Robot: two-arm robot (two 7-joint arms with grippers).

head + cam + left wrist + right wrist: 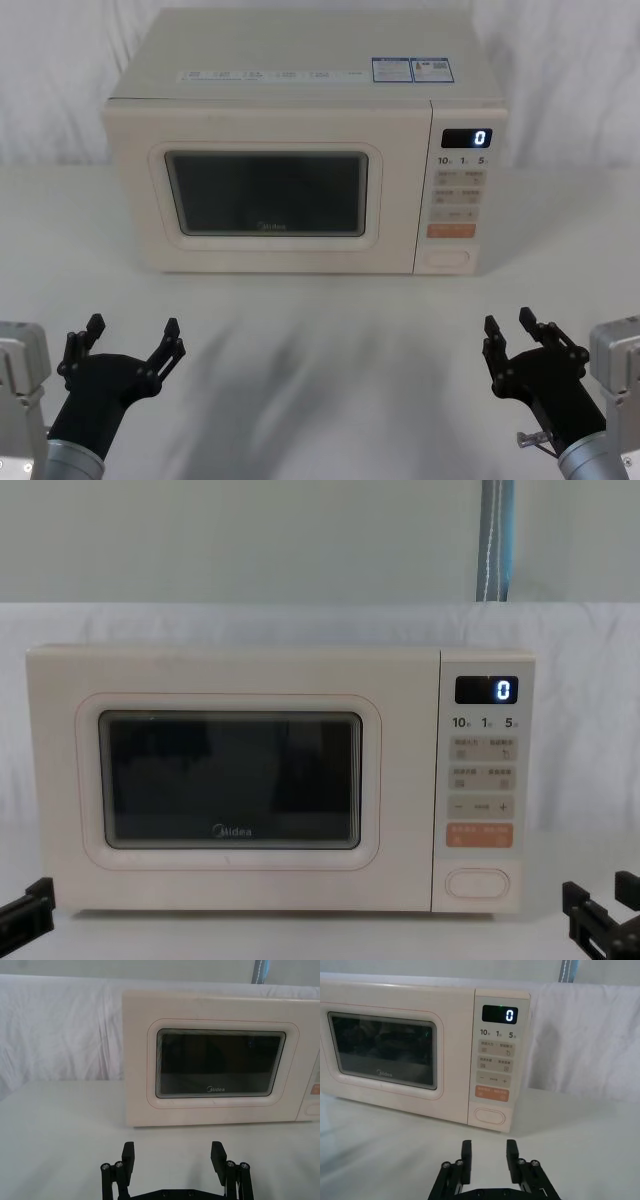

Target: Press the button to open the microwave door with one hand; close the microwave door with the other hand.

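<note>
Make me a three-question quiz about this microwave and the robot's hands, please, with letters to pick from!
1. Where is the button on the microwave?
A. At the bottom of the panel, under the orange key
B. On top of the oven
C. Left of the window

2. What does the display show?
A. 5
B. 0
C. 10

3. How is the microwave door?
A. Wide open
B. Taken off
C. Shut flat against the oven

Answers:
1. A, the wide cream button sits lowest on the panel, just below the orange key.
2. B, a white 0 glows on the black display.
3. C, the door lies flush with the front. The left gripper and right gripper hang in front of the oven with jaws open, touching nothing.
</note>
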